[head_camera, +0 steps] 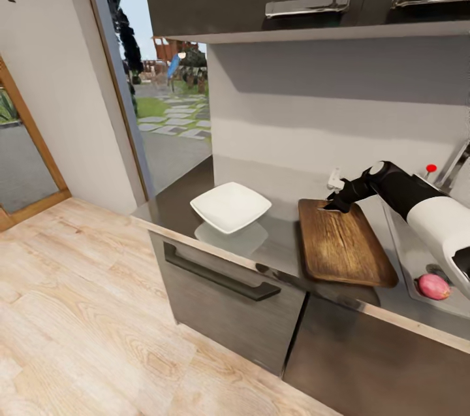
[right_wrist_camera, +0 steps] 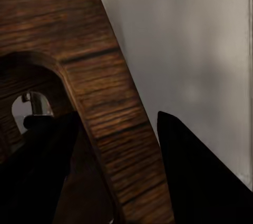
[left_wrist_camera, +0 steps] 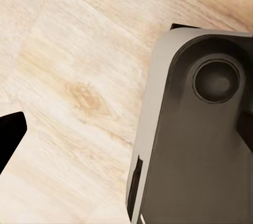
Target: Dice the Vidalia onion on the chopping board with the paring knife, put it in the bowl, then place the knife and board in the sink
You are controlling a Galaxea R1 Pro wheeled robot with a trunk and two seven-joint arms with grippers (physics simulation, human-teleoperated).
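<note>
Brown chopping board held by right gripper above grey countertop, white bowl beside, onion in sink

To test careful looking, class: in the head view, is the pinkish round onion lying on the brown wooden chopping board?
No: the pinkish round onion lies in the steel sink, beside the brown wooden chopping board.

The right arm has a white glossy shell, black jointed forearm and dark pointed pincer fingers
</note>
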